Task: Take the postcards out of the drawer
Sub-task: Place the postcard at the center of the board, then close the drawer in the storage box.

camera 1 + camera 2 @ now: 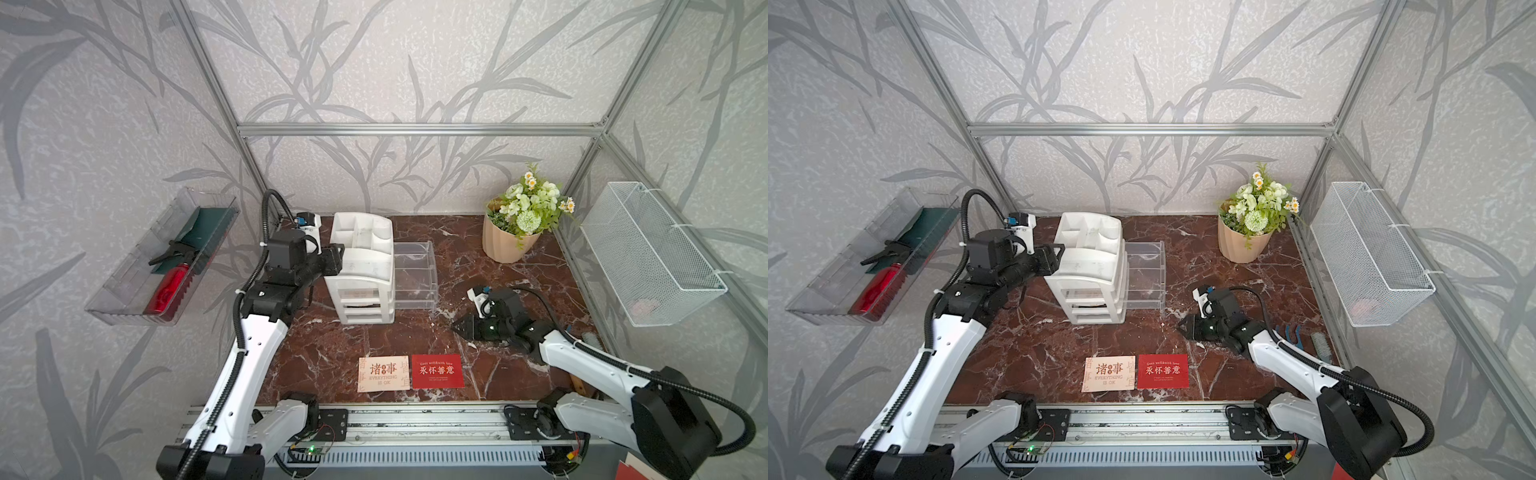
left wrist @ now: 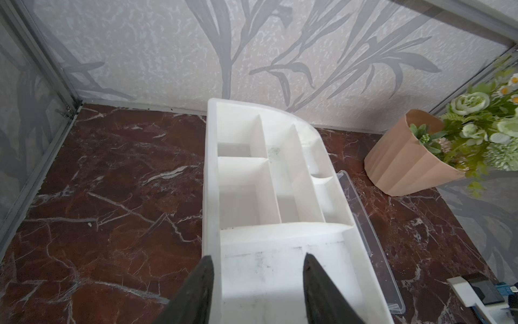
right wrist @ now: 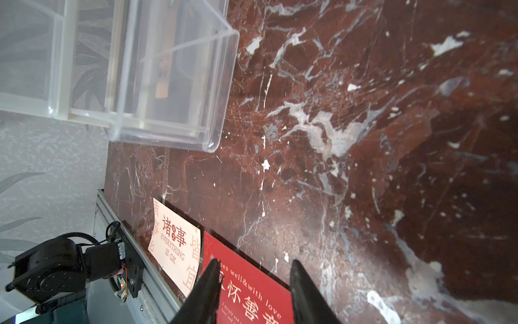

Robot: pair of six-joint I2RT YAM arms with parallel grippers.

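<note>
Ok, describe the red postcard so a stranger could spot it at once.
On the dark marble table, look along the near edge by the metal rail. Two postcards lie flat there side by side; the red postcard is the one on the robot's right, solid red with white characters, unlike the pale peach postcard beside it.

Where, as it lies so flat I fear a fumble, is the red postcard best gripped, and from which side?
On the red postcard, probably the short edge away from the peach postcard, coming from that open side: it lies flat, and the peach one crowds the other edge.
</note>
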